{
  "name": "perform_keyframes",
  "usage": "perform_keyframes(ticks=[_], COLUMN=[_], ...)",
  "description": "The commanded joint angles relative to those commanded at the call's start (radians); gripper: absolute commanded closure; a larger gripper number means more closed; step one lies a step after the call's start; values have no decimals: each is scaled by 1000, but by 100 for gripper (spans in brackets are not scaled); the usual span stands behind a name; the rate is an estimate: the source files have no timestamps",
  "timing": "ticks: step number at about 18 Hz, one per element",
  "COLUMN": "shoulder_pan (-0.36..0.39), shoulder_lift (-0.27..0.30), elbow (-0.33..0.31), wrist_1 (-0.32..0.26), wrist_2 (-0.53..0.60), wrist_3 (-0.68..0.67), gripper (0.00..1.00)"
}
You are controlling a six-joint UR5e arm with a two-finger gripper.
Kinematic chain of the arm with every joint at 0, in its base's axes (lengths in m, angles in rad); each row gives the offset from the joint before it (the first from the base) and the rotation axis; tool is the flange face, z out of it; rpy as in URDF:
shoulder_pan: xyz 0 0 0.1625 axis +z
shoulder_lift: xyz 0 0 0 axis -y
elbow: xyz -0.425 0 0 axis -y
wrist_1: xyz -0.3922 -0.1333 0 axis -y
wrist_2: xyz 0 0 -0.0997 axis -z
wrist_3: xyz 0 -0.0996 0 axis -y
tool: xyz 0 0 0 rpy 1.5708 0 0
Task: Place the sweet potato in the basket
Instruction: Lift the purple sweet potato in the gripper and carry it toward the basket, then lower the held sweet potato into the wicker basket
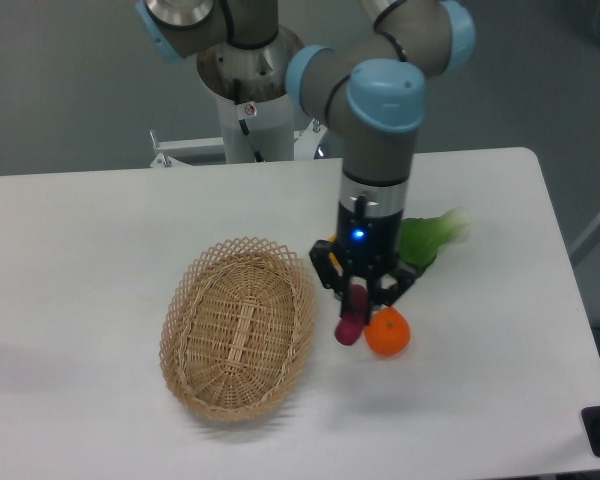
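Sweet potato held in the pincer, just right of the basket.

Item: sweet potato (350, 322), magenta-purple, slim, hanging nearly upright at centre frame, its upper end clenched between the pincer (357, 297) fingers, its lower end below them. Basket (238, 327), oval tan wicker with lattice rim, lower left of centre on the white desk (100, 230); the sweet potato sits just beyond its right rim, not over the bowl. Round orange fruit (387, 332) just beside the sweet potato on the right, on the desk. Green vegetable (428, 238) right of the arm, upper right of centre, partly behind the pincer. A blue light shows on the wrist above the pincer.
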Motion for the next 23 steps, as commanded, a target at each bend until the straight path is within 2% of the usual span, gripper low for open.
perform_keyframes(ticks=[3,5,8,15,17,20,23], shoulder_pan=[-44,-72,-117,-249,-261,-284,-287], shoulder_lift=[-3,-5,-20,-110,-126,-147,-161], elbow=[-29,-34,-75,-61,-60,-61,-61], wrist_1=[8,8,20,23,27,67,74], wrist_2=[39,42,92,223,235,237,238], wrist_3=[-80,-94,-91,-94,-101,-109,-109], gripper=[84,84,84,83,82,82,82])
